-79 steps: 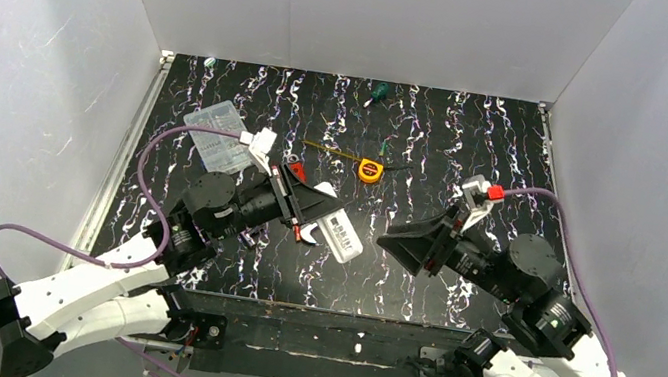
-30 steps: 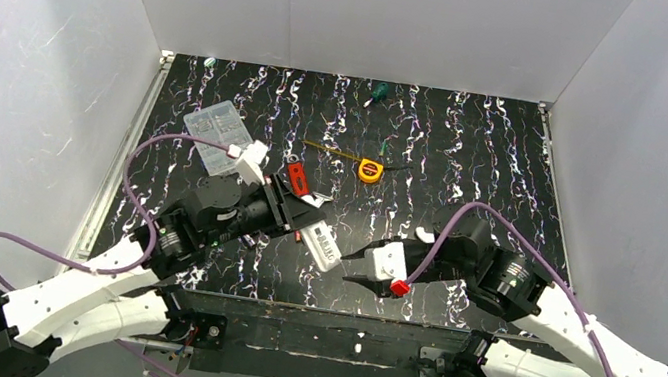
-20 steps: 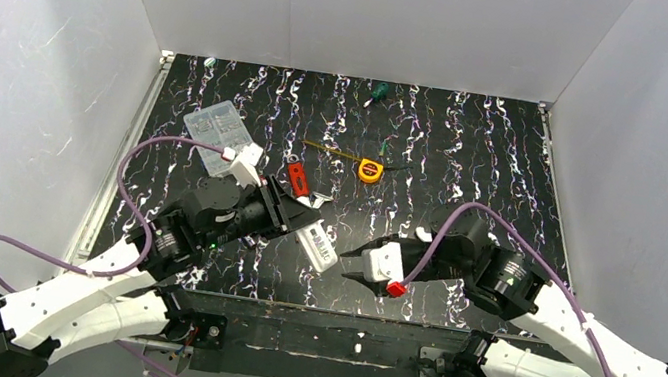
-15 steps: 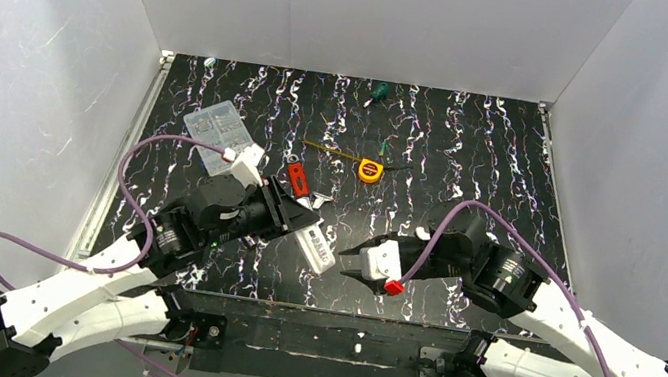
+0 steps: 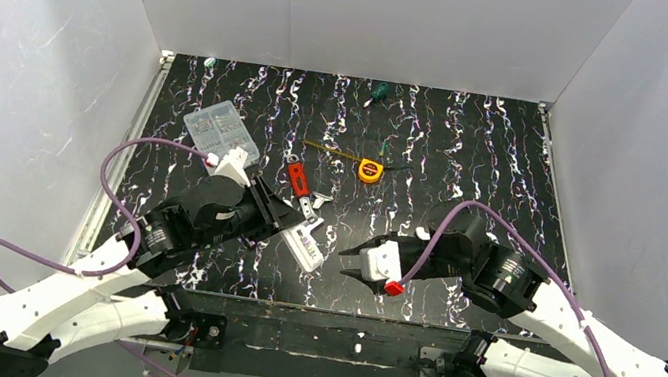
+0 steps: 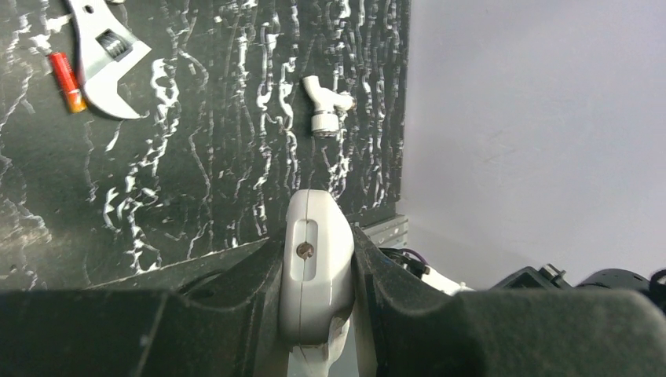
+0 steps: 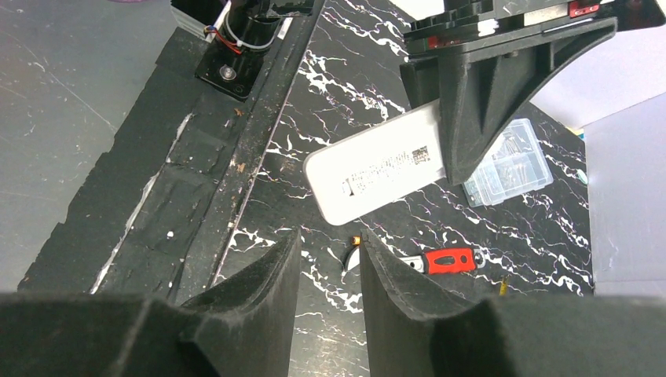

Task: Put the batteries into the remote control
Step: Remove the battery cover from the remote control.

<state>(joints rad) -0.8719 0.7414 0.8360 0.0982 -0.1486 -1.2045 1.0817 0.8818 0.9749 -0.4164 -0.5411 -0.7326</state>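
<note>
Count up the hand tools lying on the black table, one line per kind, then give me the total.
adjustable wrench: 1
yellow tape measure: 1
green-handled screwdriver: 1
Total: 3

Robot lab test cell, white panel walls (image 5: 358,10) (three sides) boxing in a black marbled table (image 5: 478,151)
</note>
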